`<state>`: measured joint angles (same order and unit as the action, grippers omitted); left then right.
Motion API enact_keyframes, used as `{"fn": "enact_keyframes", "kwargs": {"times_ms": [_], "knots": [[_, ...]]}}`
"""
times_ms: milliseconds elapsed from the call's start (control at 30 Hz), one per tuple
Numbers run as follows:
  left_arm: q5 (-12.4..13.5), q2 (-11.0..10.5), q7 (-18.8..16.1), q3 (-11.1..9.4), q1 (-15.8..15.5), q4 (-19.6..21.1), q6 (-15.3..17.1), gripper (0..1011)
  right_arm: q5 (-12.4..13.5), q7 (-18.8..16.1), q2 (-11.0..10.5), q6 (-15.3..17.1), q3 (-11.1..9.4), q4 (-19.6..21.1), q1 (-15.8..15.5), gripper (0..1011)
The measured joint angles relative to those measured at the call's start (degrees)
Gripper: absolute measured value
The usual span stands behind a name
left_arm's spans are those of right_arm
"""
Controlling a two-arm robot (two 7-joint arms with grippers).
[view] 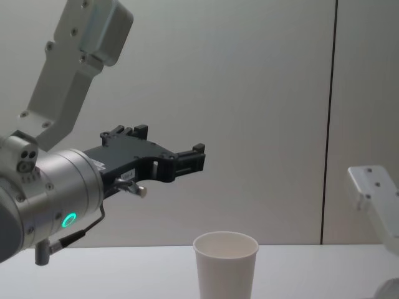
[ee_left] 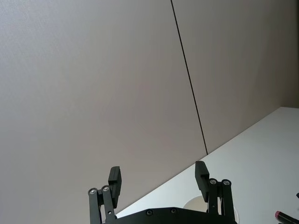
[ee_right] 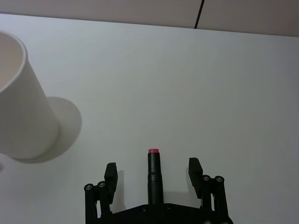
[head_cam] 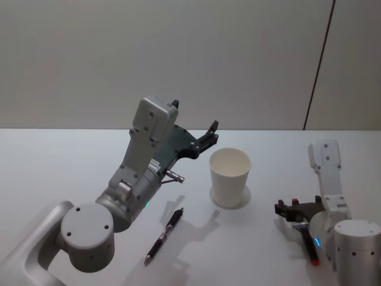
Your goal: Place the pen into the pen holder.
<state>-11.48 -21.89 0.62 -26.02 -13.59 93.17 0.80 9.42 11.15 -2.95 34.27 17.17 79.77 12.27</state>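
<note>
At lower right of the head view, the right tool (ee_right: 152, 163) is wide open astride the pen (ee_right: 153, 179), which seems to lie flat on the desk (head_cam: 59, 161), likely so the tool can grasp it. The pen holder (head_cam: 229, 177) stands upright at centre; the left tool (ee_left: 159, 179), wide too, hovers idle left of it.

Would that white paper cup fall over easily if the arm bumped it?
Probably yes. The paper cup looks empty, so it is likely light and would slide or tip at a nudge. It stands upright on its narrower end, which favours tipping. Its thin walls would likely dent under a squeeze; the left gripper hangs open above, to its left.
</note>
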Motion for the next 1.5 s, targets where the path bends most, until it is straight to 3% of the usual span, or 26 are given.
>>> {"fn": "enact_keyframes", "kwargs": {"times_ms": [367, 467, 500, 900, 1300, 1500], "knots": [[0.0, 0.0, 0.0, 0.0, 0.0, 0.0, 0.0, 1004, -0.15, 0.93, 0.91, 0.9, -0.08, -1.66, 0.52, 747], [0.0, 0.0, 0.0, 0.0, 0.0, 0.0, 0.0, 1004, -0.02, 1.21, 1.2, 1.27, -0.26, -2.4, 0.74, 607], [0.0, 0.0, 0.0, 0.0, 0.0, 0.0, 0.0, 1004, -0.02, 1.21, 1.2, 1.27, -0.26, -2.4, 0.74, 607], [0.0, 0.0, 0.0, 0.0, 0.0, 0.0, 0.0, 1004, 0.28, 1.56, 1.84, 1.72, -0.87, -4.75, 1.45, 204], [0.0, 0.0, 0.0, 0.0, 0.0, 0.0, 0.0, 1004, -0.72, 0.71, 1.74, 0.11, -1.12, -4.47, 0.94, 185], [0.0, 0.0, 0.0, 0.0, 0.0, 0.0, 0.0, 1004, -1.71, -0.13, 1.46, -2.53, -1.12, -2.28, 0.04, 185]]}}
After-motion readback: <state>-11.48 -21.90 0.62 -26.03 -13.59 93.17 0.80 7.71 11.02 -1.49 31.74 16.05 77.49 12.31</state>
